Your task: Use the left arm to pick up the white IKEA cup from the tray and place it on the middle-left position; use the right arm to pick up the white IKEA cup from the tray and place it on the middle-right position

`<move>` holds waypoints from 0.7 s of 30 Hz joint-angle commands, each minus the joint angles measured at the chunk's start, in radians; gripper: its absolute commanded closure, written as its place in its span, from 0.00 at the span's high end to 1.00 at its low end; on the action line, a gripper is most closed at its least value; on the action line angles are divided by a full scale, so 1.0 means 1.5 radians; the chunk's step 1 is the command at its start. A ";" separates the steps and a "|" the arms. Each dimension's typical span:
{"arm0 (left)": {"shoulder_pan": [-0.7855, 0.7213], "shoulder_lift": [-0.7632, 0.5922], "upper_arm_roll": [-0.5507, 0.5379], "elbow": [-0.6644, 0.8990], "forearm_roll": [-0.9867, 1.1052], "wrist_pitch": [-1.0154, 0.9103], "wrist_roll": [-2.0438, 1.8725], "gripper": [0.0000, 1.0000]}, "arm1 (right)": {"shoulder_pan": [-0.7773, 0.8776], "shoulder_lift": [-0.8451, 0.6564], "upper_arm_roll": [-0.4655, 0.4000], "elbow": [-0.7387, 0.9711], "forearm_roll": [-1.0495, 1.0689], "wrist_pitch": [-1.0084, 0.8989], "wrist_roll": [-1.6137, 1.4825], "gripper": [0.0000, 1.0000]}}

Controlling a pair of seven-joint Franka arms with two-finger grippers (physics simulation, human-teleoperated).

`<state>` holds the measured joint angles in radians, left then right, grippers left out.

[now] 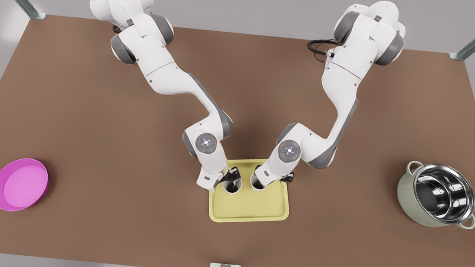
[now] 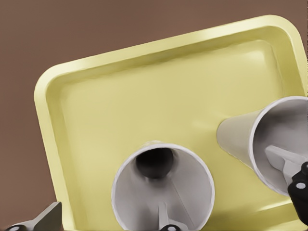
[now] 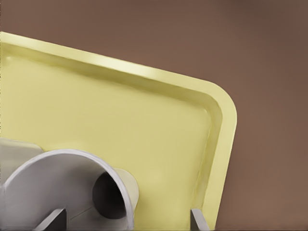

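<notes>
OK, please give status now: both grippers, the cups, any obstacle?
Left gripper straddling the wall of left cup, one finger inside. Right gripper same on right cup. Both cups on tray. No obstacle.

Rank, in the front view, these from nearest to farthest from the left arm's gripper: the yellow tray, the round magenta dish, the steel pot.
From the left gripper, at a white cup on the tray:
1. Pale yellow rectangular tray, right beneath it.
2. Shiny steel pot, far on the front view's right.
3. Round magenta dish, far on its left, somewhat farther.
</notes>
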<state>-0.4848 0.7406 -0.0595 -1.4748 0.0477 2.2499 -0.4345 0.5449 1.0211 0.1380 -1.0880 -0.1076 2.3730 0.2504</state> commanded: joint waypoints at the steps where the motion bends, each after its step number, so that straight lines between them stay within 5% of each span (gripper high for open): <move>1: -0.002 0.003 0.000 0.000 -0.002 0.025 -0.019 0.98 | 0.002 -0.001 -0.001 -0.001 0.001 0.000 0.023 0.89; 3: -0.002 0.008 0.001 0.004 -0.003 0.025 -0.023 0.85 | 0.002 -0.002 -0.001 -0.001 0.002 -0.004 0.027 0.76; 5: -0.001 0.018 0.001 0.024 -0.004 0.025 -0.023 0.42 | 0.001 -0.002 -0.001 0.000 0.002 -0.015 0.027 0.58; 7: -0.001 0.026 0.001 0.041 -0.014 0.025 -0.025 0.27 | 0.001 -0.003 -0.001 0.001 0.002 -0.031 0.027 0.43; 9: -0.004 0.037 0.001 0.062 -0.023 0.025 -0.041 0.27 | 0.000 -0.007 -0.002 0.002 0.004 -0.050 0.027 0.24; 11: -0.007 0.037 0.000 0.068 -0.023 0.028 -0.055 0.21 | 0.000 -0.010 -0.002 0.003 0.005 -0.060 0.027 0.18; 16: -0.003 0.004 0.007 0.062 0.012 -0.014 -0.008 0.17 | -0.063 -0.095 -0.007 0.011 0.005 -0.237 0.022 0.17; 21: 0.142 -0.071 0.005 0.012 -0.002 -0.073 0.291 0.18 | -0.218 -0.151 -0.006 0.011 0.005 -0.388 -0.181 0.17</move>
<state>-0.2915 0.6424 -0.0508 -1.4500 0.0502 2.1991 -0.3917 0.2387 0.8025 0.1294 -1.0711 -0.0885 2.0012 0.2122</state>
